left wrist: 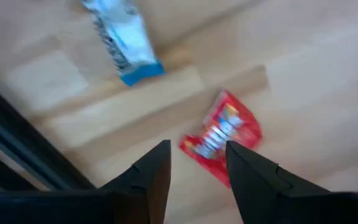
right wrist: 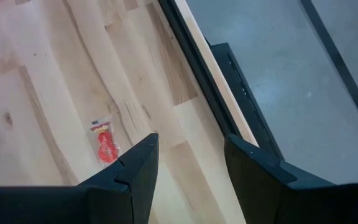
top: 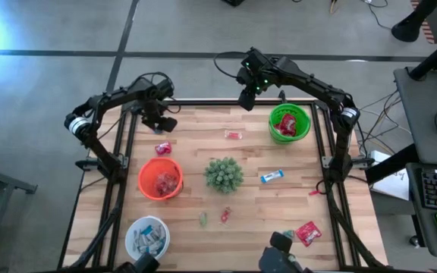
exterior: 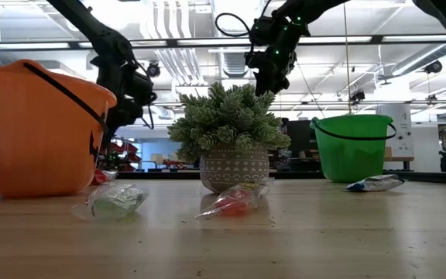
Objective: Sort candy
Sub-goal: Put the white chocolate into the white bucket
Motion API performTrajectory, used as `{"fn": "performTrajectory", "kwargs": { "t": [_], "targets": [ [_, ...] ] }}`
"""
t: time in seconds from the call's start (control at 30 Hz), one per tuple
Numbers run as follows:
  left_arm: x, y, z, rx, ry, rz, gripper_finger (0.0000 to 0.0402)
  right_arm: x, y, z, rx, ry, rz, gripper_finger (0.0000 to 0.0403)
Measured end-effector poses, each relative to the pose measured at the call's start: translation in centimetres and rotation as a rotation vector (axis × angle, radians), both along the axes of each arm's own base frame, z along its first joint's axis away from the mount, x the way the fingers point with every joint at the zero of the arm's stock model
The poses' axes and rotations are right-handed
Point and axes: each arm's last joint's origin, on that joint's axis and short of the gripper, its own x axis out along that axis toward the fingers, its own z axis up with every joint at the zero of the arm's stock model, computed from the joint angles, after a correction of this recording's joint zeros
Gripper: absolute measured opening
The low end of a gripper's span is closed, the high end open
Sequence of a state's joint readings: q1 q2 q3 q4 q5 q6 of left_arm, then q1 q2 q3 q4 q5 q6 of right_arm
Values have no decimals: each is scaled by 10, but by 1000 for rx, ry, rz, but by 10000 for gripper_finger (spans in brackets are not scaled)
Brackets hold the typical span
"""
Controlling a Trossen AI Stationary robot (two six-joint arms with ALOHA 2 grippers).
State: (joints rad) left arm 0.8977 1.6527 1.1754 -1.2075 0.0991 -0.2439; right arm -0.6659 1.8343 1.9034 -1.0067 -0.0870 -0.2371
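Observation:
My left gripper (left wrist: 194, 163) hangs open, pointing down over the table's far left part (top: 160, 120). Below it a red candy packet (left wrist: 221, 135) and a blue-and-white bar (left wrist: 122, 38) lie flat on the wood, untouched. My right gripper (right wrist: 188, 158) stands open, high over the far edge (top: 247, 97), with a small red candy (right wrist: 106, 144) on the table below it. More candy lies loose: a blue-and-white bar (top: 271, 177), a red packet (top: 308, 232), and a green piece (top: 202, 219) beside a red piece (top: 224, 215).
An orange bowl (top: 160, 180) holds red candy, a green bowl (top: 303, 114) at the far right holds red packets, and a white bowl (top: 147, 236) at the near left holds blue-and-white bars. A spiky green plant (top: 224, 174) in a pot stands mid-table. Black frame rails border the table.

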Motion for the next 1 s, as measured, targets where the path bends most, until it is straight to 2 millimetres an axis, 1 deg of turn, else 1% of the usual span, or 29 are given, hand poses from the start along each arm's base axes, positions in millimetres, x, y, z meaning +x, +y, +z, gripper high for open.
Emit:
{"fn": "performTrajectory", "kwargs": {
  "t": [0.13,0.27,0.33,0.4,0.6,0.8,1.0],
  "targets": [
    [1,-1,14,-30,5,-8,160,-1,-1,0,0,0,-4,176],
    [1,4,16,73,82,8,189,-1,-2,0,0,-2,-7,176],
    [1,4,10,96,86,65,198,-1,-2,0,4,-4,-14,176],
    [-1,2,0,83,90,112,202,-1,-2,0,9,-6,-23,176],
    [-4,-3,-29,107,79,166,203,-2,-1,0,21,-5,-38,176],
    [-1,3,-40,217,34,218,203,-2,-1,0,26,-6,-44,176],
    [-6,0,-47,264,107,233,203,-3,0,-2,45,13,-52,176]
  ]
}}
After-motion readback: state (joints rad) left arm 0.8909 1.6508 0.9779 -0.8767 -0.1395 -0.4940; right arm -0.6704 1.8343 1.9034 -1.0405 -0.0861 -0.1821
